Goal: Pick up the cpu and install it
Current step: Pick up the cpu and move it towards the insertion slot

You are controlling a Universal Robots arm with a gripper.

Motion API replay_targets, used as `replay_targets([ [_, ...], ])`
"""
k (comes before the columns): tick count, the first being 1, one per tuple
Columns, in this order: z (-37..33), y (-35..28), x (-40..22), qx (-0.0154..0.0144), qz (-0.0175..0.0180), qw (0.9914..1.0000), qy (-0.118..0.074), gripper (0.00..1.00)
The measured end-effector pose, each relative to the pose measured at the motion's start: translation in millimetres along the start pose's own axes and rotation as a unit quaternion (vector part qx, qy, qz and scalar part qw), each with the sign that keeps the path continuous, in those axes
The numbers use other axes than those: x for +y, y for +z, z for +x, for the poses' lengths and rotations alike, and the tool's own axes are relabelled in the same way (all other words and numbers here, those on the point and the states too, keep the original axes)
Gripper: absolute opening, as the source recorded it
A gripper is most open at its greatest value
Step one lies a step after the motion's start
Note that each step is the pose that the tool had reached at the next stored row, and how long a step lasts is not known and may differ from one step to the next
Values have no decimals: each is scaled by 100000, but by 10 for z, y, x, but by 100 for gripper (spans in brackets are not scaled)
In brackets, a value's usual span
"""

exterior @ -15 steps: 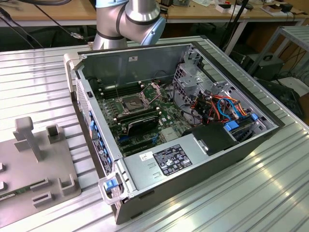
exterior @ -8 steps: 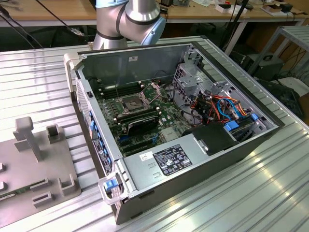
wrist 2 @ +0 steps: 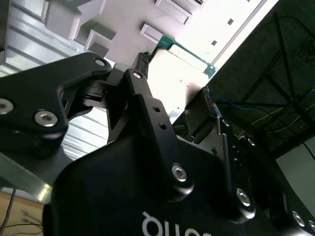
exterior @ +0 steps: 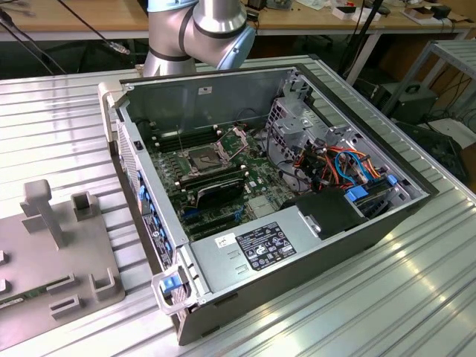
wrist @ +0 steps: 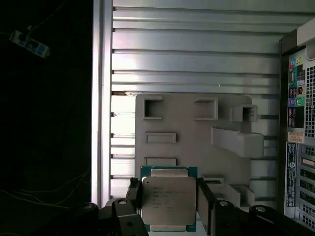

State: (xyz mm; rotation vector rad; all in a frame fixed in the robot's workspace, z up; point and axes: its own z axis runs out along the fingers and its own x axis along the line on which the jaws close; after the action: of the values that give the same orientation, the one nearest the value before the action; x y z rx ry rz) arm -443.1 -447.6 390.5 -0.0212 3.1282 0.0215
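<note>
The cpu (wrist: 166, 199), a flat square chip with a dull silver top and a green edge, sits between my gripper's (wrist: 167, 191) two black fingers (wrist: 134, 194), which press on its opposite sides. It hangs well above the grey parts tray (wrist: 197, 147). In the second wrist view the cpu (wrist 2: 184, 66) shows bright between the fingertips of the gripper (wrist 2: 174, 73). In the exterior view the open computer case (exterior: 268, 186) holds the motherboard, whose dark square socket (exterior: 202, 158) has its metal frame (exterior: 236, 137) hinged up. The arm (exterior: 201, 30) rises behind the case.
The grey tray (exterior: 52, 253) with raised holders lies on the ribbed metal table (exterior: 387, 297) at the exterior view's left of the case. Inside the case are a power supply (exterior: 256, 249), coloured cables (exterior: 342, 163) and a drive cage (exterior: 297, 111). The case's rear panel (wrist: 300, 123) borders the tray.
</note>
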Motion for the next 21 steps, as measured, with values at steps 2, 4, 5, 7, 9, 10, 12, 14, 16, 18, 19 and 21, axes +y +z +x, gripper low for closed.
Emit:
replay_targets([
  [2,0,-23,0,6,4,100000,1,55],
  [4,-1,-58,1,-3,0,100000,0,55],
  [5,-1,-60,1,-9,-4,100000,0,55],
  [7,-1,-74,1,5,3,100000,1,55],
  [9,-1,-80,1,-5,-17,100000,2,55],
  [10,-1,-83,1,0,-15,100000,0,55],
  [12,-1,-95,1,2,-15,100000,0,55],
  [14,-1,-111,2,1,-18,100000,2,55],
  [16,-1,-124,2,-1,-19,100000,2,55],
  [18,-2,-126,2,-6,-22,100000,2,55],
  [19,-2,-126,2,-5,-20,100000,1,55],
  [21,-1,-133,2,11,-10,100000,0,55],
])
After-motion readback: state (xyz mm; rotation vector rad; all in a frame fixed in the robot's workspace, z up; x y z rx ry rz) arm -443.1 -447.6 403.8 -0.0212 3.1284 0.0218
